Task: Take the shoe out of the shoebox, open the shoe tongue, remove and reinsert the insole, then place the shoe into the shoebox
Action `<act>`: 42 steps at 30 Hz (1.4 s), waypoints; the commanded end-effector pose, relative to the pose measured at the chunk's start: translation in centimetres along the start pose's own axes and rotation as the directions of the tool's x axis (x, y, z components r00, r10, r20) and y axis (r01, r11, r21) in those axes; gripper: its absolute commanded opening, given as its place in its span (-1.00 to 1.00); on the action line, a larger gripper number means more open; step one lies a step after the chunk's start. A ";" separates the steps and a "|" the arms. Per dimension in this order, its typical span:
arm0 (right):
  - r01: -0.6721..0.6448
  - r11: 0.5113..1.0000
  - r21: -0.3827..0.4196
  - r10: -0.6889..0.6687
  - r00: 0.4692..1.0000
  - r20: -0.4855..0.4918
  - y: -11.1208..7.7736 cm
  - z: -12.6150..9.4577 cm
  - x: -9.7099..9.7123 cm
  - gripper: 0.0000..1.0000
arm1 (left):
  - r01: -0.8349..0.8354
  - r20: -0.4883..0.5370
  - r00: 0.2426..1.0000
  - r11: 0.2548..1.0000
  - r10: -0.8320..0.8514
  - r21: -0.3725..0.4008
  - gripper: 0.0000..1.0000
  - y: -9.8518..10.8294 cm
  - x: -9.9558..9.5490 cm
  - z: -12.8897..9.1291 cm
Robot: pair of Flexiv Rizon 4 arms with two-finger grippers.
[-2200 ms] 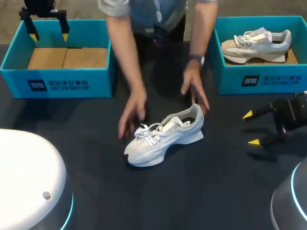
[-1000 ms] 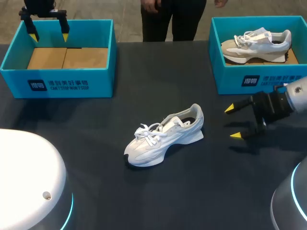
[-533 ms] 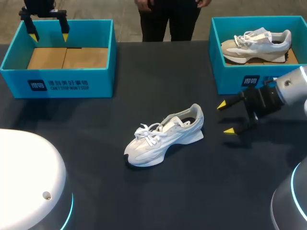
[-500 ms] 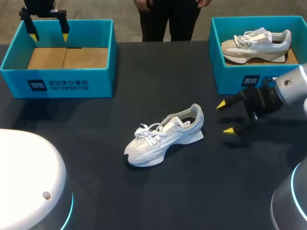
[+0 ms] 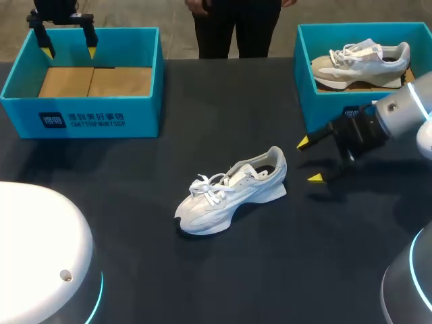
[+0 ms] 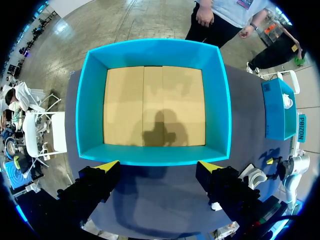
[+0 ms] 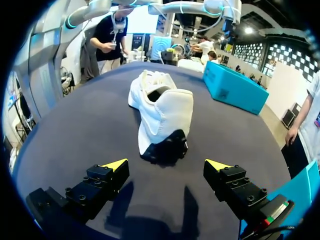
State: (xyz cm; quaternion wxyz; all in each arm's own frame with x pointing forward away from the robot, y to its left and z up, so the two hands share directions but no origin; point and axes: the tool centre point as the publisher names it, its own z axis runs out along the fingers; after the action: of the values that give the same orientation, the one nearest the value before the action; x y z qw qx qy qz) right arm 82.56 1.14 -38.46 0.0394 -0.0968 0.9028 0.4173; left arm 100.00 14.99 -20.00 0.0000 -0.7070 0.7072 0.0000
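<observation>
On the dark table [image 5: 283,270], a white shoe [image 5: 229,192] lies mid-frame, toe lower left, heel upper right toward the nearer right gripper [image 5: 308,160], whose fingers stand wide apart, empty; the left gripper [image 5: 69,48] hangs open, empty, upper left.

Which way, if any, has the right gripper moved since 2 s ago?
Yes. The right gripper has moved left, closing on the heel of the white shoe.
</observation>
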 end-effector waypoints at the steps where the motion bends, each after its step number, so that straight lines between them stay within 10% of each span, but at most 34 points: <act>1: 0.005 1.000 0.008 -0.005 1.000 -0.019 -0.1 0.5 -1.0 1.00 | 0.000 0.000 1.000 1.000 0.000 0.000 1.00 0.0 0.0 0.0; 42: 0.080 0.997 -0.013 -0.081 0.976 -0.203 1.5 5.3 -1.2 1.00 | 0.000 0.000 1.000 1.000 0.000 0.000 1.00 0.0 0.0 0.0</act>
State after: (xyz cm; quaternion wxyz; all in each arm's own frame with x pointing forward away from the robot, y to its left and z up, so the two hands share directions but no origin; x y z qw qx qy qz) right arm 83.28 6.03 -40.46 -0.0342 -0.1751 0.8955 0.4078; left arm 100.00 14.99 -20.00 0.0000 -0.7070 0.7072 0.0000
